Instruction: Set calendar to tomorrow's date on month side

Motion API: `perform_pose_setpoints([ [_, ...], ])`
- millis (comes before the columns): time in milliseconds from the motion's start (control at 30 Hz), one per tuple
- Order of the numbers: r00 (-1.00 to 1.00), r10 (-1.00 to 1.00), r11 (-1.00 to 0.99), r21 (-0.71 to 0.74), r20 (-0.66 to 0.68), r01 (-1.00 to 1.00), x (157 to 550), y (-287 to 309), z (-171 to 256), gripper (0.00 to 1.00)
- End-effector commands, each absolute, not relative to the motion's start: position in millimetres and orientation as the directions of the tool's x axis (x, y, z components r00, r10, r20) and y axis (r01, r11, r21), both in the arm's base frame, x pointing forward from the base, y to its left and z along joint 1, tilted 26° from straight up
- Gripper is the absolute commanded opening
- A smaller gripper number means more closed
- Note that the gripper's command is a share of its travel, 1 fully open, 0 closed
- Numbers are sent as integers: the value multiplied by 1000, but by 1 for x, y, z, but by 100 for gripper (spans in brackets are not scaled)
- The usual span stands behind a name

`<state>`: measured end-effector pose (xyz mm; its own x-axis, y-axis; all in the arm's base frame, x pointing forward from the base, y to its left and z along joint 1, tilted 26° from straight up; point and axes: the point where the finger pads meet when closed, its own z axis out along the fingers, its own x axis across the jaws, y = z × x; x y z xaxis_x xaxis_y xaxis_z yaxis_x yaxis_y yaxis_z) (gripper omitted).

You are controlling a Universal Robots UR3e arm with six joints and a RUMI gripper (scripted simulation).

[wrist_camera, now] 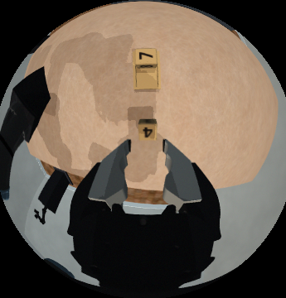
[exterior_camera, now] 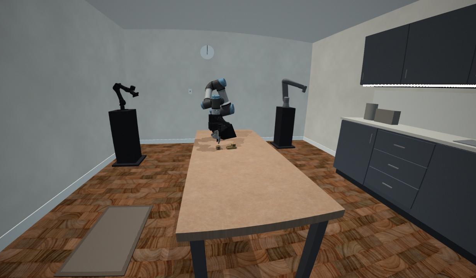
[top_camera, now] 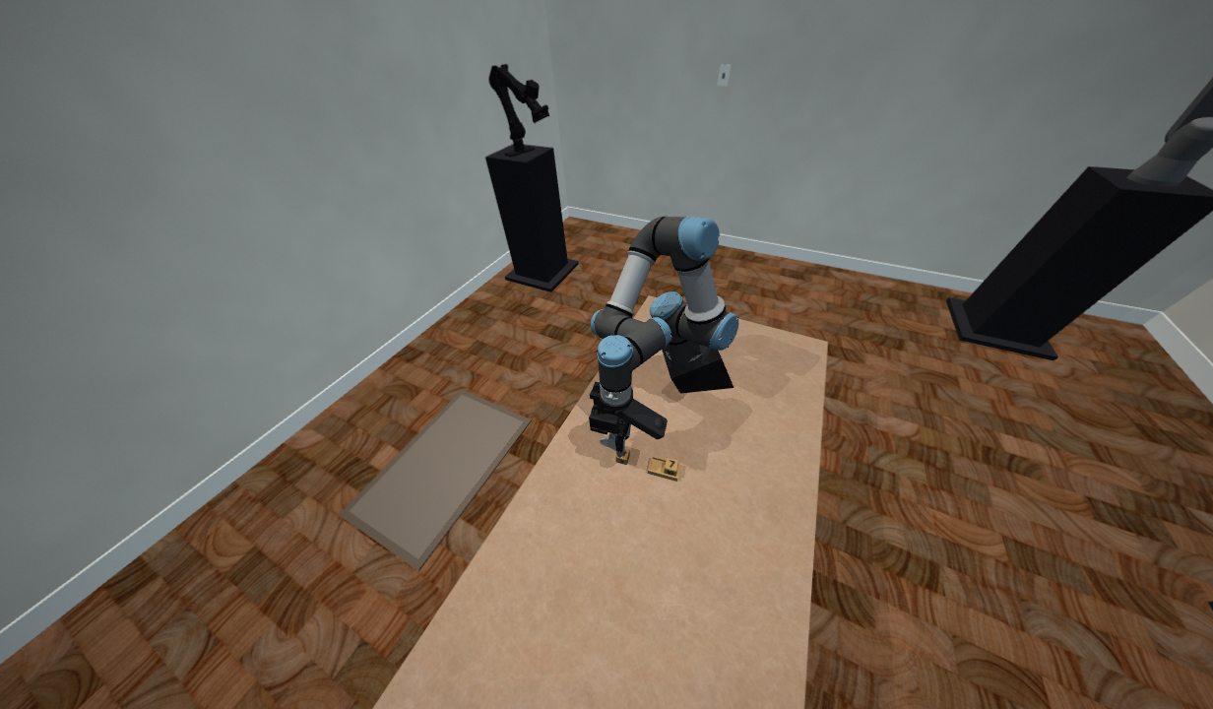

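A small wooden tray [wrist_camera: 146, 69] lies on the table, and it also shows in the top view [top_camera: 665, 467]. One cube sits in its far slot with a 7 on top [wrist_camera: 145, 55]; its near slot looks empty. A second cube [wrist_camera: 147, 129] [top_camera: 623, 457] with a 4 on top lies loose on the table beside the tray, closer to me. My gripper [wrist_camera: 147, 140] hangs just above the table, its fingertips short of the loose cube. The fingers stand partly apart with nothing between them. The month's name is not visible.
The arm's black base [top_camera: 698, 368] stands on the table behind the tray. The table's left edge [top_camera: 553, 440] is close to the gripper. Black pedestals with other arms [exterior_camera: 124, 136] stand on the floor away from the table.
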<state>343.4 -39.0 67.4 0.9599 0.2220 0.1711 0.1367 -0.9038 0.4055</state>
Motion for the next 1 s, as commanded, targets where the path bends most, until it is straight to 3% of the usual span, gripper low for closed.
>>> perform_pose_setpoints([
  [0, 959, 223, -903, 407, 174, 136, 346, -41, 62, 28],
  [967, 959, 223, -903, 407, 174, 136, 348, -44, 54, 28],
])
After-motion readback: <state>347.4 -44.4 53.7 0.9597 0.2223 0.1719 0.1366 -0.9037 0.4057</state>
